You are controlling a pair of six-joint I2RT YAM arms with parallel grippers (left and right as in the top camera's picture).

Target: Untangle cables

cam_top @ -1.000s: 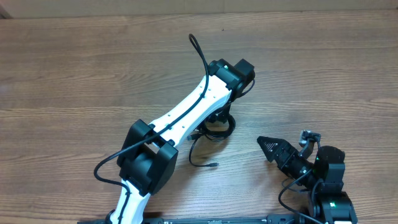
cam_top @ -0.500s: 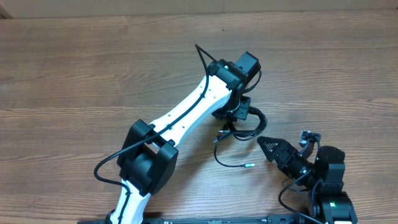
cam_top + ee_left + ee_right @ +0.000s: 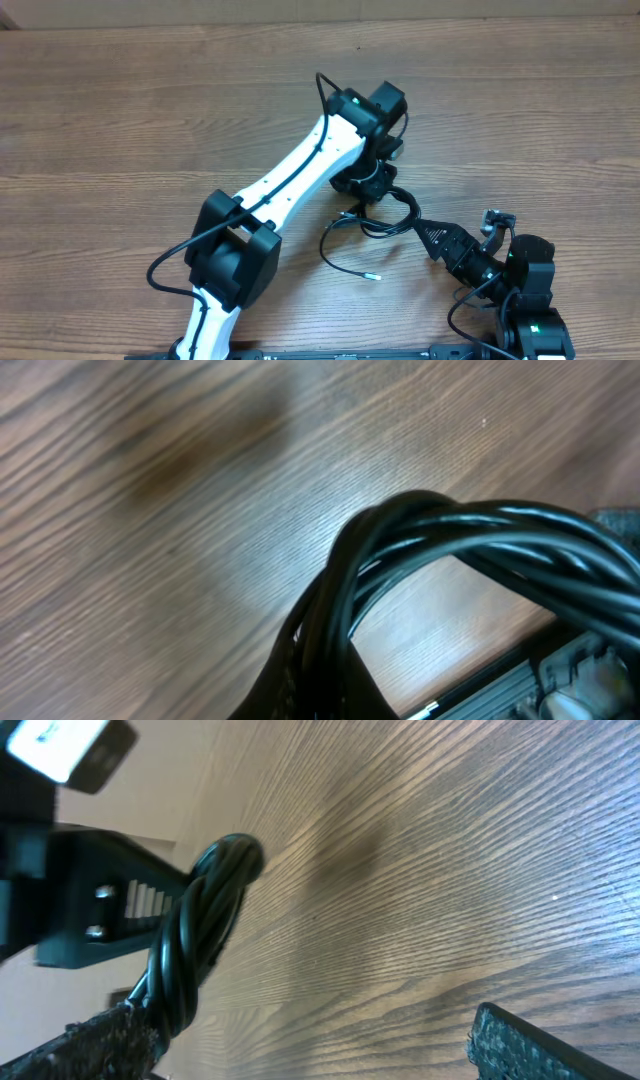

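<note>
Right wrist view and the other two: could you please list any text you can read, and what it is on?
No text is readable.
White label at the top left of the right wrist view: too blurred to read.
The cables and the wooden table show no writing.

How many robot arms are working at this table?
2. The white left arm reaches from the bottom edge to mid-table, above the cables; the black right arm sits at the bottom-right corner. None looks hidden.
</note>
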